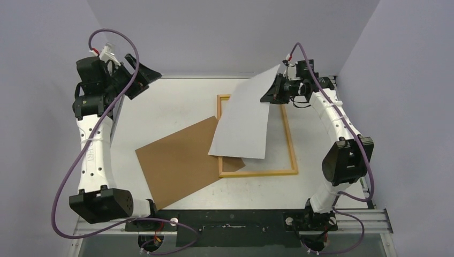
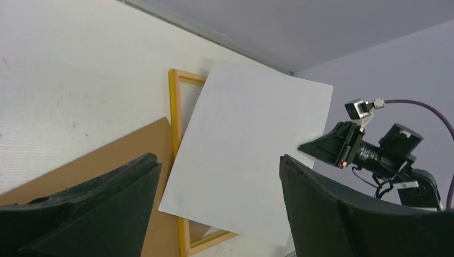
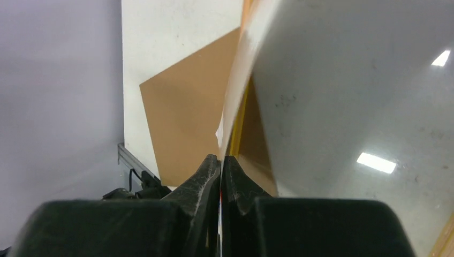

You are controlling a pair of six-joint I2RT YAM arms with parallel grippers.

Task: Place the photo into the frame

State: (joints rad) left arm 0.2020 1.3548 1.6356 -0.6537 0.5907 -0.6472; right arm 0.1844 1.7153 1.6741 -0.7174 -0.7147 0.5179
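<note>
Pinching likely photo (image 1: 243, 115), print hidden, right gripper (image 1: 266, 96) clamped; left gripper (image 1: 143, 69) jaws apart.

Brown backing board (image 1: 179, 160) lies seemingly flat on white table (image 1: 171, 101).

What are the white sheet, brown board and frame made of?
The white sheet is likely paper, matte; it curves where lifted. The brown board is probably cardboard or fibreboard, dull, lying flat. The frame seems light wood, thin pale-tan rails; possibly a wood-look finish.
</note>
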